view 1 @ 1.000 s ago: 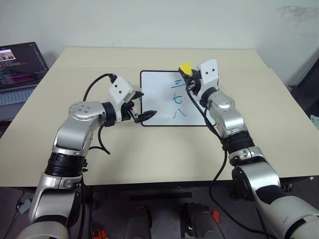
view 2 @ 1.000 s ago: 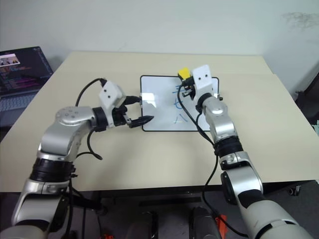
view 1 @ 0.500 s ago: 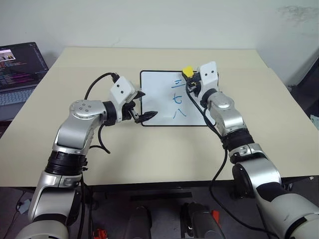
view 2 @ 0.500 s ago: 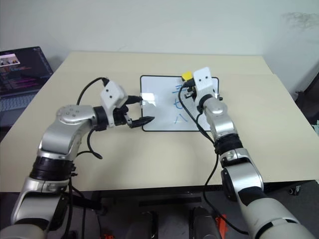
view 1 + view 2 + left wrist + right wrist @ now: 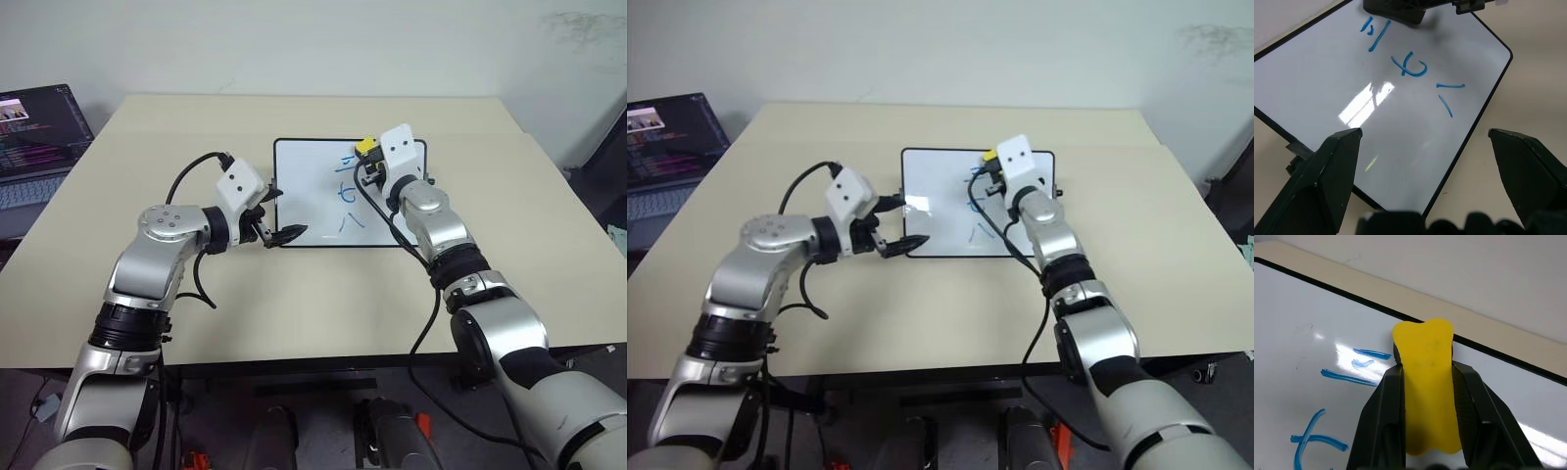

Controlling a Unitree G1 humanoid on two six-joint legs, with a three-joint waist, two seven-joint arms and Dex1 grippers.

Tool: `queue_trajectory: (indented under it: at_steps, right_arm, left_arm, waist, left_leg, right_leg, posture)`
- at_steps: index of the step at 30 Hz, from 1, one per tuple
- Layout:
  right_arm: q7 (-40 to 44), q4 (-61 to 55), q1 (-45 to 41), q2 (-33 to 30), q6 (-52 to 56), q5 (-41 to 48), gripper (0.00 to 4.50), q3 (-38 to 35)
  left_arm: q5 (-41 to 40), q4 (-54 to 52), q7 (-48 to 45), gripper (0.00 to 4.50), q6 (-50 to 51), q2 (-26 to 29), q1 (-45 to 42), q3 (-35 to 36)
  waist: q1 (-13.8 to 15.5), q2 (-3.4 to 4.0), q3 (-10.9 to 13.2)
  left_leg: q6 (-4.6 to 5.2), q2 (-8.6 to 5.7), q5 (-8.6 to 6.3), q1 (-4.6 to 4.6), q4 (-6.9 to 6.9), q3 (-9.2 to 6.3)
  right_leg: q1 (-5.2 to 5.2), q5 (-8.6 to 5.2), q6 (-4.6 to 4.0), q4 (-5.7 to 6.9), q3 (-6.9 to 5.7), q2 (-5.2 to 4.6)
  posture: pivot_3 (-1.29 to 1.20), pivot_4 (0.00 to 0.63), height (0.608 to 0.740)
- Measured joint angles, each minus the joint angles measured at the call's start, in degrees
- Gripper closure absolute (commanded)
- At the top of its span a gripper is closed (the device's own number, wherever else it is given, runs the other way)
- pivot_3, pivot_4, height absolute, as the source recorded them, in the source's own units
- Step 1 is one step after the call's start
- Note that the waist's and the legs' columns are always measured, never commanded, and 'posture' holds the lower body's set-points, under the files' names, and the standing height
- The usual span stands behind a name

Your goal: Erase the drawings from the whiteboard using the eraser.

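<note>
Right pincer (image 5: pixel 1425 396) (gripping eraser (image 5: pixel 1427 382)) dropped toward whiteboard's (image 5: pixel 304 191) far edge.

A beige counter (image 5: pixel 323 294) is seen, made of two panels joined along a seam. The whiteboard (image 5: pixel 304 191) is laid flat on it, near the middle and toward the far edge. Blue drawings (image 5: pixel 348 201) are found around the middle of the whiteboard. Well to the left of the whiteboard, beyond the counter's edge, a laptop (image 5: pixel 39 132) is placed.
</note>
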Motion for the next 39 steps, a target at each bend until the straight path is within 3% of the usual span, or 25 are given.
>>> queue_trajectory:
  at_steps: [15,31,39]
  right_arm:
    - [0.79,-0.10,-0.35,6.13,-0.57,-2.25,3.53,3.29]
    - [0.17,0.01,-0.09,-2.98,-0.77,-2.16,3.53,0.97]
    - [0.71,-1.16,0.91,-1.92,-0.83,-2.23,3.53,1.24]
  left_arm:
    - [0.01,-1.63,0.61,0.00,0.38,0.03,0.90,0.00]
    - [-0.02,-1.79,1.00,0.00,0.48,0.02,0.90,-0.04]
    - [0.01,-1.57,0.95,0.00,0.36,-0.20,0.73,-0.31]
  waist:
    - [-0.81,0.00,0.00]
    - [-0.54,0.00,0.00]
    - [-0.78,0.00,0.00]
  left_leg:
    - [0.00,0.00,0.00,-0.02,-0.04,-0.05]
    - [0.00,-0.01,0.00,-0.01,-0.01,-0.05]
    - [0.00,-0.01,0.00,0.00,-0.01,-0.05]
  right_leg:
    - [-0.02,-0.01,0.01,0.00,-0.02,0.02]
    - [0.01,-0.01,0.00,-0.01,-0.02,0.00]
    - [0.01,-0.01,0.00,0.01,-0.01,0.01]
  posture:
    - [0.00,0.150,0.740]
    - [0.00,0.150,0.740]
    - [0.00,0.150,0.740]
